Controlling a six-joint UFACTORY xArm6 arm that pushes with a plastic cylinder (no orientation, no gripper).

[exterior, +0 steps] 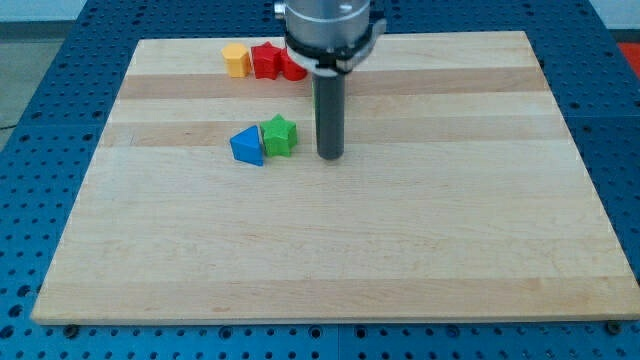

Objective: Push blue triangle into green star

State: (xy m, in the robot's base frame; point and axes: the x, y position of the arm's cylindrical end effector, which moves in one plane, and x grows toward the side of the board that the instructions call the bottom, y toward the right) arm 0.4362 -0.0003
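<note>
**Blue triangle touching green star, tip off to the right**

Wooden board [330,260] on a blue pegboard [40,60]. Left to right along the top edge: orange block [236,59], red block [265,60], second red block [291,68] partly hidden behind the arm. Mid-board: blue triangle [246,146] pressed against the green star [279,134]. My tip [330,157] sits near the star's right side, not touching. No claw on this rig, just a rod, so no open or closed state.

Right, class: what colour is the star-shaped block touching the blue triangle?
Green. The green star sits against the blue triangle, clearest in the camera view.
</note>
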